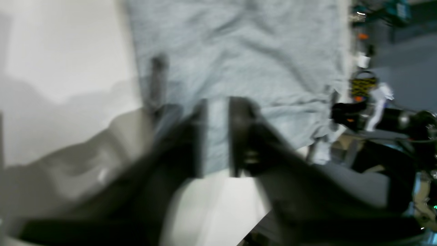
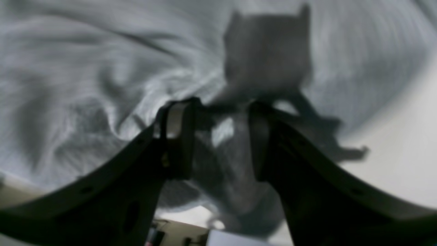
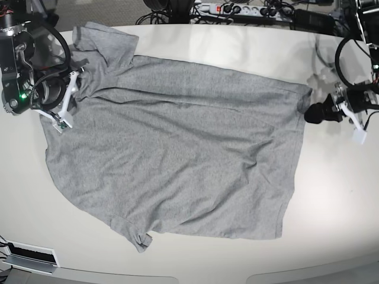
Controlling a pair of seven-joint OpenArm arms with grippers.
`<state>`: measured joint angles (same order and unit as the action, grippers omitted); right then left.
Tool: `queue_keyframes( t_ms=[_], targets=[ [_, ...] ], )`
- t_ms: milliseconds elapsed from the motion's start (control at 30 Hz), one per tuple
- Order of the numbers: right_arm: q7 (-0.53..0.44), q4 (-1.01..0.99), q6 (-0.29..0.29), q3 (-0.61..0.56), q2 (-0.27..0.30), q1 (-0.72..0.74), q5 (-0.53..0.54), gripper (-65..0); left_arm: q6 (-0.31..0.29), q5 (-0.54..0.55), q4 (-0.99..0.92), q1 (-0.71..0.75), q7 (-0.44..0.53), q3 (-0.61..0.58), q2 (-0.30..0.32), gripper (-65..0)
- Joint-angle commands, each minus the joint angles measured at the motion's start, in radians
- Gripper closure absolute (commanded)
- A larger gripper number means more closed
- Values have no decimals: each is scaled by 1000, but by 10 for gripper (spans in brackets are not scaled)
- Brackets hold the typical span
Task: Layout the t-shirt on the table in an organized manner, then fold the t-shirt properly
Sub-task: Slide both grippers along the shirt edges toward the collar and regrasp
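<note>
Left gripper (image 1: 216, 136) in left wrist view: jaws parted, nothing between them, over the t-shirt (image 1: 239, 68) edge with bare table (image 1: 61, 51) alongside; frame blurred

Right wrist view: right gripper (image 2: 218, 143) jaws apart too, hovering above wrinkled grey fabric (image 2: 85, 68), its shadow cast on the cloth, no grip visible

Base view: t-shirt (image 3: 183, 148) lay spread flat, plain side up, across the table (image 3: 337, 207). Right gripper (image 3: 68, 97) sat at the collar end, left gripper (image 3: 317, 112) just beside the hem edge. Power strip (image 3: 237, 9) beyond the far edge
</note>
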<state>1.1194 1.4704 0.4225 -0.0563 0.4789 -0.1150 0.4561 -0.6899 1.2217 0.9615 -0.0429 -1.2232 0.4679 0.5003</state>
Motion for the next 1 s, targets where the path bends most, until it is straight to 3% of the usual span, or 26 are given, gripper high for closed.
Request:
queue_keyframes(
  t_ms=[0,67,267,600,833,900,967],
  targets=[
    [-3,13,5,7,18,21,19,-289,-8,0,14,-11,28,5,18,-355],
    [-3,14,18,7,18,37,70,-289,-8,-53,13,-3,82,5,14,-425],
    [-2,26,35,9,18,65,121,-289,-8,-199,13,42,222,5,-13,-424],
    [10,118,73,141,18,62,130,-289,-8,-219,12,96,221,2,-79,-424],
    [102,141,134,351,17,58,309,-289,-8,-224,12,146,217,2,-82,-423],
    [128,141,135,405,17,46,314,-289,-8,-224,12,151,209,2,-79,-383],
    [135,141,135,455,17,15,314,-289,-8,-223,12,151,183,2,-78,-279]
  ],
)
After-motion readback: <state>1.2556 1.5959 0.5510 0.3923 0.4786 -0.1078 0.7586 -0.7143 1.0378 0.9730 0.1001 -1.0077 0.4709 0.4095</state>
